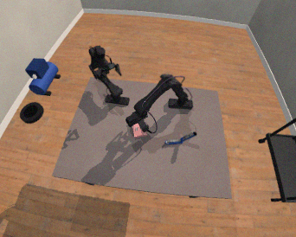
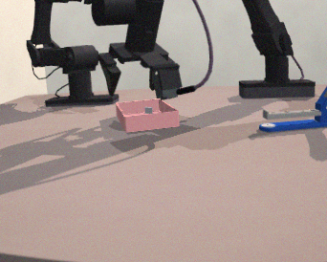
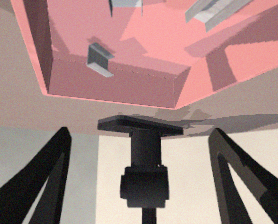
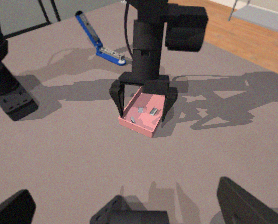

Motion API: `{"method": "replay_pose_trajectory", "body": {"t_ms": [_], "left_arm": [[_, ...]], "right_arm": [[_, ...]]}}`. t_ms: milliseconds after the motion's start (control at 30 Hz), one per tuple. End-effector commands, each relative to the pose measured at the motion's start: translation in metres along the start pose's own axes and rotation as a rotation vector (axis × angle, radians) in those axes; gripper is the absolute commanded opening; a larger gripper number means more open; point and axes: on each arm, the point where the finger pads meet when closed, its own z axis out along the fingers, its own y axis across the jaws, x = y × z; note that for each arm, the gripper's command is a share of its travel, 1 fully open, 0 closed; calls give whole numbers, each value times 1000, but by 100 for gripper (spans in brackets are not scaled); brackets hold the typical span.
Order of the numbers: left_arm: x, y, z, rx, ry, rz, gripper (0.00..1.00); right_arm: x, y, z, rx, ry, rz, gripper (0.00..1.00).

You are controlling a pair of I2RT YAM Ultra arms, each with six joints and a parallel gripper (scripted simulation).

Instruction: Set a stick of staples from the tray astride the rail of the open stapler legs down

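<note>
A pink tray (image 1: pixel 139 131) (image 2: pixel 148 121) (image 3: pixel 115 82) (image 4: pixel 136 127) sits on the grey table top and holds several loose grey staple sticks (image 3: pixel 100 60) (image 4: pixel 150 112); one stick (image 2: pixel 148 109) shows in the exterior view. My left gripper (image 1: pixel 134 123) (image 2: pixel 139 88) (image 4: pixel 141 118) is open and empty. It hangs just above the tray, one finger on each side of it. The blue stapler (image 1: pixel 180 138) (image 2: pixel 294 122) (image 4: pixel 98 43) lies open on the table to the side of the tray. My right gripper (image 1: pixel 117 69) (image 4: pixel 125 190) is open and empty, held high near its own base.
The grey table top (image 1: pixel 163 173) stands above a wooden floor. The left arm's base (image 1: pixel 180 104) (image 2: pixel 276 89) stands behind the stapler. A blue object (image 1: pixel 41 75) and a black disc (image 1: pixel 31 112) lie off the table at one side. A black rack (image 1: pixel 288 164) stands at the other.
</note>
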Motion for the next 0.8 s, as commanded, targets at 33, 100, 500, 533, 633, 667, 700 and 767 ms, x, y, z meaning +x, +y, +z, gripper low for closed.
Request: {"method": "replay_pose_trajectory", "body": {"t_ms": [33, 100, 500, 533, 633, 667, 700, 767], "left_arm": [[10, 6, -4, 38, -3, 1, 100], [13, 12, -2, 30, -2, 2, 100], [14, 19, -2, 16, -2, 4, 100], [14, 19, -2, 16, -2, 4, 100], [11, 19, -2, 16, -16, 16, 89], [9, 18, -2, 16, -26, 39, 77], [7, 18, -3, 18, -38, 63, 66], [0, 9, -9, 44, -83, 150, 43]], "right_arm": [[-2, 0, -4, 7, -9, 3, 100], [-2, 0, -4, 7, -9, 3, 100], [-2, 0, -4, 7, -9, 3, 100], [-2, 0, -4, 7, -9, 3, 100], [-2, 0, -4, 7, -9, 3, 100], [-2, 0, -4, 7, -9, 3, 100], [-2, 0, -4, 7, -9, 3, 100], [-2, 0, -4, 7, -9, 3, 100]]}}
